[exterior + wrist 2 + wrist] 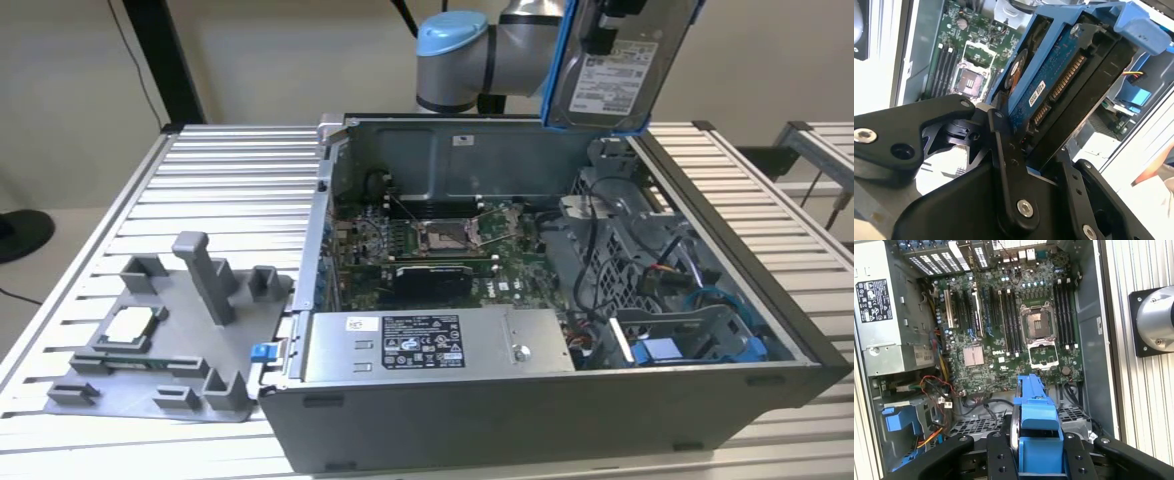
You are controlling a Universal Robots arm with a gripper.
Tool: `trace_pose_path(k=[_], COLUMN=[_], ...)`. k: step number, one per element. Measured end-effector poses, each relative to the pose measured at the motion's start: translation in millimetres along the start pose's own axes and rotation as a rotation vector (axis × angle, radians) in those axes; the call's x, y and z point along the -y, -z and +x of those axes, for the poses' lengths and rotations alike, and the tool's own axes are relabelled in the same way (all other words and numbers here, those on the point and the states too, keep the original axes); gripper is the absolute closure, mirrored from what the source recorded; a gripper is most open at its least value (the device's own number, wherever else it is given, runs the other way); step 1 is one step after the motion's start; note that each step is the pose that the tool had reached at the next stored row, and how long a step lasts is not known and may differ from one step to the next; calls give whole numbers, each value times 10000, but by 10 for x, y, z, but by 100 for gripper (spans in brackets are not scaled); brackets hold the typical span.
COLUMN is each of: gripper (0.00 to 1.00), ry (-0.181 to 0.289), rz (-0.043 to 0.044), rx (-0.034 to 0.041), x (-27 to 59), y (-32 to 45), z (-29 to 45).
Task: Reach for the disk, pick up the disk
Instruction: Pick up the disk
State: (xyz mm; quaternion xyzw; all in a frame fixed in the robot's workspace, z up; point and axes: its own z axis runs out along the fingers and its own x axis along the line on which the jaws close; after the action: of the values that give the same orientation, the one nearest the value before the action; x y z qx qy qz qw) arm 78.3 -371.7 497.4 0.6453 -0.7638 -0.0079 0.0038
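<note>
1. Task status: judged essentially done. The disk (pixel 622 62) is already clamped in the gripper (pixel 1029 165) and held well above the open computer case (pixel 747 385), near the top of the exterior view, label side facing that camera.
2. Grip: in the second wrist view the black fingers (pixel 1004 165) are seen closed against both sides of the disk's blue carrier frame (pixel 1134 22); the connector edge and circuit board face the camera. The frame is seen again betw. the fingers in the first wrist view (pixel 1036 425).
3. Left to do: nothing obvious; the disk is clear of the case, w/ the motherboard (pixel 1019 325) far below.
4. Hidden/unclear: the disk's top is cut off in the exterior view; fingertip contact pts are covered by the frame. The empty drive bay can't be id'd w/ certainty.
5. The grey fixture (pixel 174 340) on the table (pixel 227 190) is left untouched.
</note>
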Motion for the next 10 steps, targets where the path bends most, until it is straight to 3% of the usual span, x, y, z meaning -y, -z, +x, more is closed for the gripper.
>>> trace_pose_path(k=[10], gripper=[100], ry=[0], rz=[-1], rx=[0], x=[16], y=[0], z=[94])
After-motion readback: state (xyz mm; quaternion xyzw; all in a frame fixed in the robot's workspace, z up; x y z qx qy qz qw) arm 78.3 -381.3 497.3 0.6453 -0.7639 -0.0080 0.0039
